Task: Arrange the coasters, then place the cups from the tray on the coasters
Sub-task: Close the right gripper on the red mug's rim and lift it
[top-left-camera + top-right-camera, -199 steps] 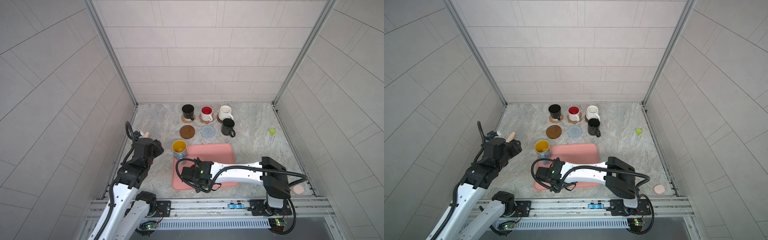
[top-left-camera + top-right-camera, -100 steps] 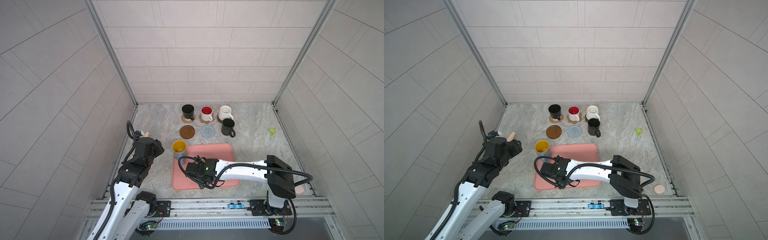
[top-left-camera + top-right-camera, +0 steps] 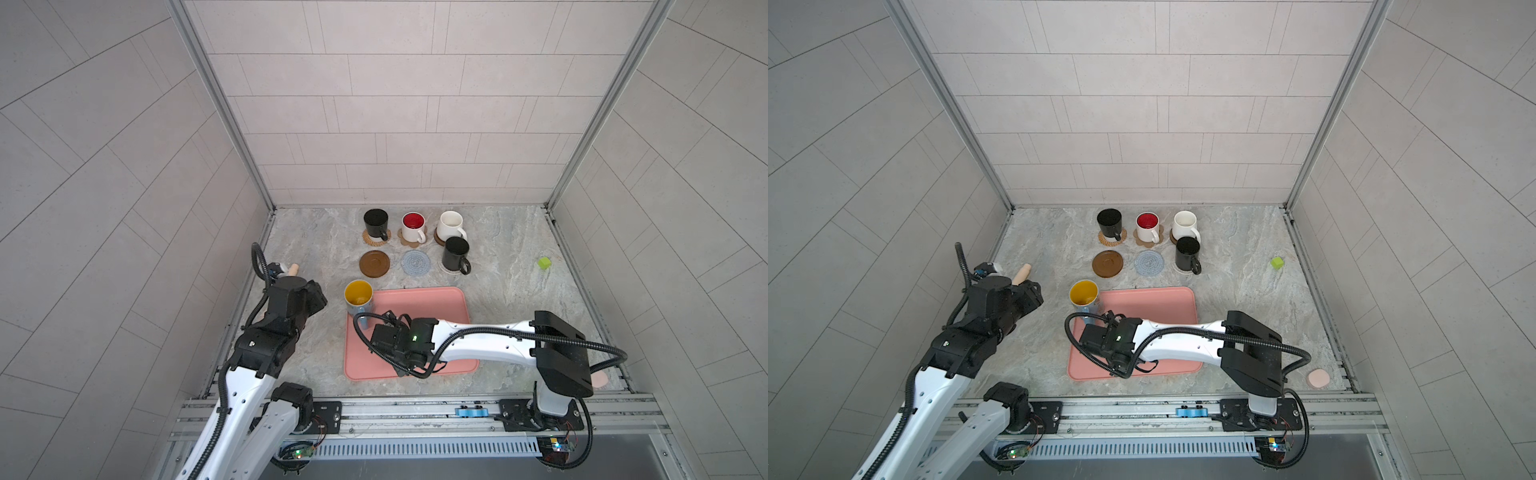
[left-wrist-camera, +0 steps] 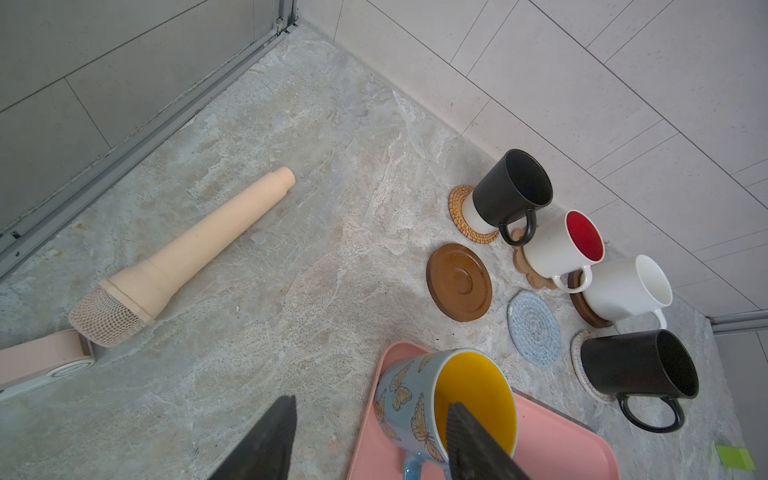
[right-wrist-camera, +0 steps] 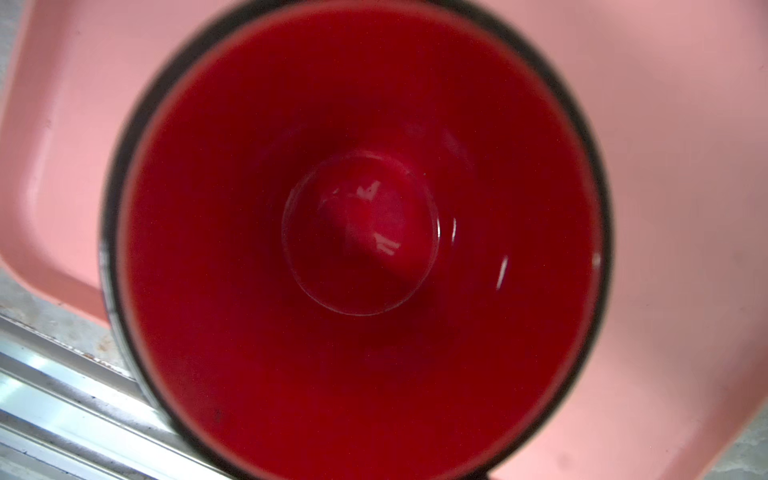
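Centrally, the marble desk (image 3: 316, 232) carries the pink tray (image 3: 436, 303), lower middle in both top views. Over the tray's lower left the right gripper (image 3: 382, 340) hangs above the red mug (image 5: 361, 232); its grip cannot be told. Left of the tray, the left gripper (image 4: 370, 403) hovers released near the blue mug (image 3: 358, 297) on the tray's upper-left corner. Higher up, the black mug (image 3: 375, 222), red-lined mug (image 3: 412, 227), white mug (image 3: 450, 224) and second black mug (image 3: 455, 254) stand on coasters (image 3: 367, 238); the brown wooden coaster (image 3: 374, 263) and grey-blue coaster (image 3: 416, 262) lie bare.
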Robot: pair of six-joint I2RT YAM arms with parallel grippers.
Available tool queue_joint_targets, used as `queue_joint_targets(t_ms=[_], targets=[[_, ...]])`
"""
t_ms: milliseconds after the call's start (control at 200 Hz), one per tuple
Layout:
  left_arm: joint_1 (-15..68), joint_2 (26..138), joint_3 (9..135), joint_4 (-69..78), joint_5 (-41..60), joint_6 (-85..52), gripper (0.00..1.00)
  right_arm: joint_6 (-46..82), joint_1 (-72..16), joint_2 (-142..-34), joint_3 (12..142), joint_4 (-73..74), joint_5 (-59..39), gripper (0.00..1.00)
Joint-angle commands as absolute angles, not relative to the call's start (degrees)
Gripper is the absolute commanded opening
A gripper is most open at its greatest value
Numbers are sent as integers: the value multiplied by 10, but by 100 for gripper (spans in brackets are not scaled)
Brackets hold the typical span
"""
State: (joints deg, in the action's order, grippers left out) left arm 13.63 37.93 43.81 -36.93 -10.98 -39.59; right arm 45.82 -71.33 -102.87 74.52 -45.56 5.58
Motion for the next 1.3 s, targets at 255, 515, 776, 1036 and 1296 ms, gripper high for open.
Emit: queue_joint_targets(t_ms=[255,515,776,1036,1296], targets=[[134,367,451,-381,-129,-392,64,455,-712,-1010,737,-447,76,26],[134,369,450,-379,-131,-392,64,454,-712,-1016,740,-447,80,18],[134,370,451,-377,-131,-390,64,451,-712,-1015,739,-446,90,12],[133,369,444,-374,-131,-394,64,445,-713,-1008,748,-448,101,10],[133,373,447,-372,-133,-390,64,435,-712,-1000,750,-451,116,9]])
